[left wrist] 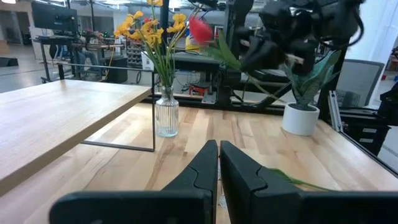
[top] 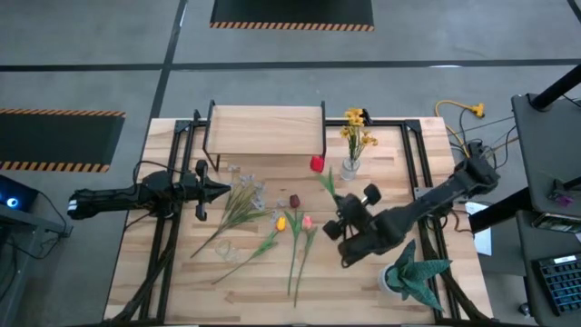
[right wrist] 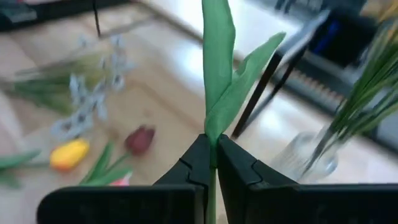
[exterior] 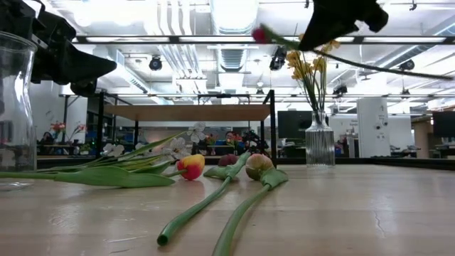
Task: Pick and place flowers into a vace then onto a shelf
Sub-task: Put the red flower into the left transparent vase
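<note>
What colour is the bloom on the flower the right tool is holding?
Red; the tulip held by the right tool shows best in the left wrist view.

No legible text, label, brand, number or sign in any view. Floor mats [top: 292,13] carry orange-black hazard stripes only, no lettering. Monitors [exterior: 446,124] in room behind table: screen content unreadable. Keyboard [top: 561,283] beside table: key markings too small to read.
</note>
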`<move>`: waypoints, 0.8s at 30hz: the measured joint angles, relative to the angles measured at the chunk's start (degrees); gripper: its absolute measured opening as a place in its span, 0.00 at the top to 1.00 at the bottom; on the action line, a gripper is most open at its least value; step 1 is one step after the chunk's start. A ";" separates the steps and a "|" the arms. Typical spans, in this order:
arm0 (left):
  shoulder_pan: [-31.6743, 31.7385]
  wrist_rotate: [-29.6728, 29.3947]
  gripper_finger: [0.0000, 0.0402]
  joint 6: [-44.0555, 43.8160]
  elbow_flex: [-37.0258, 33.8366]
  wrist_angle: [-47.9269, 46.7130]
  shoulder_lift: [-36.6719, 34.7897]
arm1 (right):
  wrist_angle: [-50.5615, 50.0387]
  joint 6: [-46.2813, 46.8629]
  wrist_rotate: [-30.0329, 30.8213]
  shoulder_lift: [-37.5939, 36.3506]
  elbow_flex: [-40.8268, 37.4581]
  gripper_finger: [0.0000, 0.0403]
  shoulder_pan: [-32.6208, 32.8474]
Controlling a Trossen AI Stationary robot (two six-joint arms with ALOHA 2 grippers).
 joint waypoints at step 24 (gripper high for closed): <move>0.01 -0.04 1.00 3.40 0.00 0.13 0.00 | 80.80 -56.61 -20.56 -27.65 -42.33 0.97 -0.50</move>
